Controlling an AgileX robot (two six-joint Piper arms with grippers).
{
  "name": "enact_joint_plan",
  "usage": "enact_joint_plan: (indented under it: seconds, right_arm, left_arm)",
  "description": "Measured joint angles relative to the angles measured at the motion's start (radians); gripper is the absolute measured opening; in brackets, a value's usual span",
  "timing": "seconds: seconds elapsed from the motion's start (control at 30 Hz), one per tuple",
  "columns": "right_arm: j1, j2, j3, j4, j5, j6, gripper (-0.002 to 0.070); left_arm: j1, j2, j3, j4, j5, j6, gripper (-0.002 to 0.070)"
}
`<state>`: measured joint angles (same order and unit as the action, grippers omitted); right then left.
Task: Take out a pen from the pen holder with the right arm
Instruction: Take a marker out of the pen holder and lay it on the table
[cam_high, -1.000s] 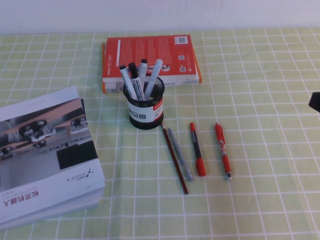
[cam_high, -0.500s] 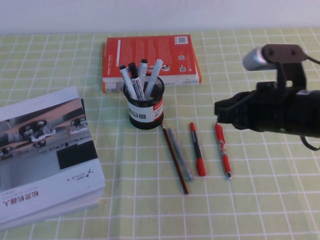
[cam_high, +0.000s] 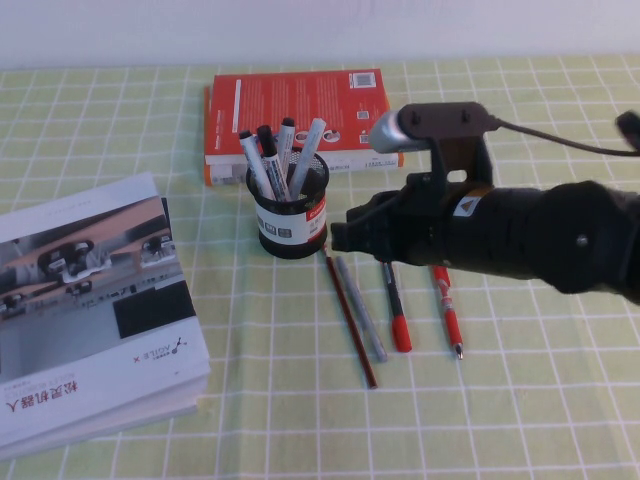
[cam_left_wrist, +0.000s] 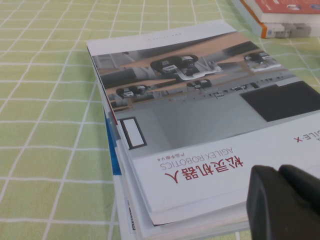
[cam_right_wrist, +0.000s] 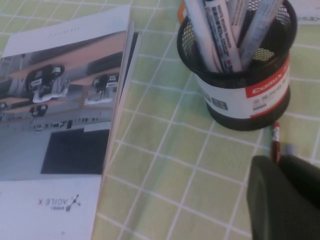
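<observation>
Tablecloth (cam_high: 520, 420): penholder (cam_high: 290, 225) beside right end effector (cam_high: 338, 238); left end effector (cam_left_wrist: 282, 200) over booklet (cam_left_wrist: 200, 125).

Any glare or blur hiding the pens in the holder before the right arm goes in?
High view: even light, faint shadows, no glare, pens and pen holder sharp, right gripper just beside the holder. Right wrist view: holder clear, right gripper a dark out-of-focus mass near the lens. Left wrist view: left gripper blurred, in front of the sharp booklet.
</observation>
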<state>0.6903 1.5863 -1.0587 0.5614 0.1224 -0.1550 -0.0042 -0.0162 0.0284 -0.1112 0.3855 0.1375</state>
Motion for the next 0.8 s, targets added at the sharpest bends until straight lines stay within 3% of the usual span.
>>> enact_joint_plan:
  seconds: [0.17, 0.33, 0.43, 0.6, 0.8]
  right_arm:
    - [0.026, 0.038, 0.000, 0.024, -0.099, 0.007, 0.0067]
    - [0.030, 0.067, -0.001, 0.096, -0.236, 0.007, 0.0294]
    - [0.031, 0.088, -0.002, 0.118, -0.344, 0.007, 0.0372]
    - [0.032, 0.137, -0.041, 0.135, -0.475, 0.032, 0.0402]
    - [0.033, 0.256, -0.187, 0.136, -0.459, 0.053, 0.0405]
  left_arm:
    - [0.000, 0.000, 0.000, 0.000, 0.000, 0.000, -0.0005]
    - [0.000, 0.000, 0.000, 0.000, 0.000, 0.000, -0.0005]
    - [0.000, 0.000, 0.000, 0.000, 0.000, 0.000, -0.0005]
    - [0.000, 0.000, 0.000, 0.000, 0.000, 0.000, -0.0005]
    - [0.000, 0.000, 0.000, 0.000, 0.000, 0.000, -0.0005]
